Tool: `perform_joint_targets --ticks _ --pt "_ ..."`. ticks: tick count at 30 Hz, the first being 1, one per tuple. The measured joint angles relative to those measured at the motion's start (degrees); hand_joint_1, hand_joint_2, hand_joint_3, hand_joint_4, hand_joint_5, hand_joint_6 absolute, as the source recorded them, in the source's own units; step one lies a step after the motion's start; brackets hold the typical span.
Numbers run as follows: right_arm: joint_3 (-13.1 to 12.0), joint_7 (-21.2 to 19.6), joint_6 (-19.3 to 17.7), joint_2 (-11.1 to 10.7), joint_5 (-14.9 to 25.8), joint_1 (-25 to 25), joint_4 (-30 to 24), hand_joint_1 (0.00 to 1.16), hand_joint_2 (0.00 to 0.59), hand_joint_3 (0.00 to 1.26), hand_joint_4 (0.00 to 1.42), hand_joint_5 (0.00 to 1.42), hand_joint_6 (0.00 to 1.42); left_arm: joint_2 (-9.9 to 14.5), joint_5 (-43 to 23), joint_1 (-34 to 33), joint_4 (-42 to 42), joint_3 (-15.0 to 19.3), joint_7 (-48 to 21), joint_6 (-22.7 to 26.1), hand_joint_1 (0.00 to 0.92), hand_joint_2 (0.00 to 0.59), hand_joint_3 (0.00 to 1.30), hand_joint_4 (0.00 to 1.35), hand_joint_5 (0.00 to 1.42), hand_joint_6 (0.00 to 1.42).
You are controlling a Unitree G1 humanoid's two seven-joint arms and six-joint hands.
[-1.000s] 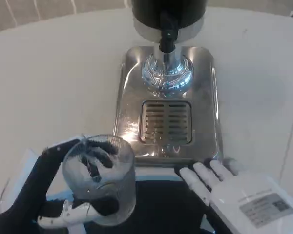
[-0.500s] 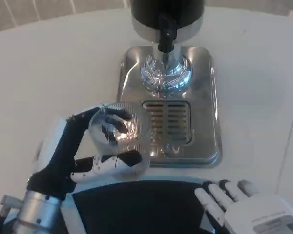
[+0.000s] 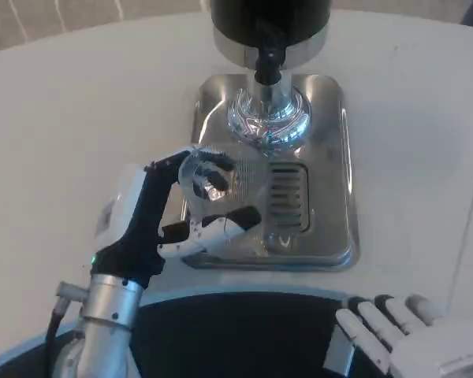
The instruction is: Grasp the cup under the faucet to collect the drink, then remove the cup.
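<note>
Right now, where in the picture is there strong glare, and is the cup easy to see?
In the head view, glare is strongest on the polished dispenser column and the steel drip tray, which mirror bright light. The clear cup, held by the left hand, partly blends into the tray's reflections, so its edges are hard to trace. The right hand at the bottom looks slightly soft.

Clear ribbed cup point(image 3: 221, 179) (glass or plastic) — glossy steel drip tray point(image 3: 331, 165).

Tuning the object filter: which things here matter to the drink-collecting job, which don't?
Job:
- cup, held by left hand
- faucet
- drip tray, with grille

Not in use:
- right hand, waiting low at the near edge
- white table
</note>
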Motion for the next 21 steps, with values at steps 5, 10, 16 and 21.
perform_joint_targets --ticks 5,10,16,21 --pt "-4.66 1.75 -2.35 0.07 3.94 -0.33 0.00 0.21 0.498 0.00 0.00 0.00 0.00 -0.69 1.91 -2.97 3.43 -1.83 3.95 0.91 0.588 0.060 0.96 1.16 1.33 0.55" --pt "-8.27 3.65 -4.33 0.11 7.15 -0.61 0.00 0.21 0.499 0.00 0.00 0.00 0.00 -1.40 2.94 -5.07 5.62 -3.19 7.08 2.42 0.588 0.060 0.96 1.16 1.33 0.55" --pt "-10.54 5.48 -5.90 0.15 9.63 -1.34 0.00 0.21 0.499 0.00 0.00 0.00 0.00 -2.11 4.16 -7.49 9.12 -5.04 10.20 4.63 0.588 0.060 0.96 1.15 1.31 0.55" --pt "-11.91 7.01 -6.50 0.16 11.11 -1.61 0.00 0.21 0.499 0.00 0.00 0.00 0.00 -3.18 4.88 -10.65 12.21 -6.73 13.58 7.61 0.588 0.060 0.96 1.15 1.31 0.55"
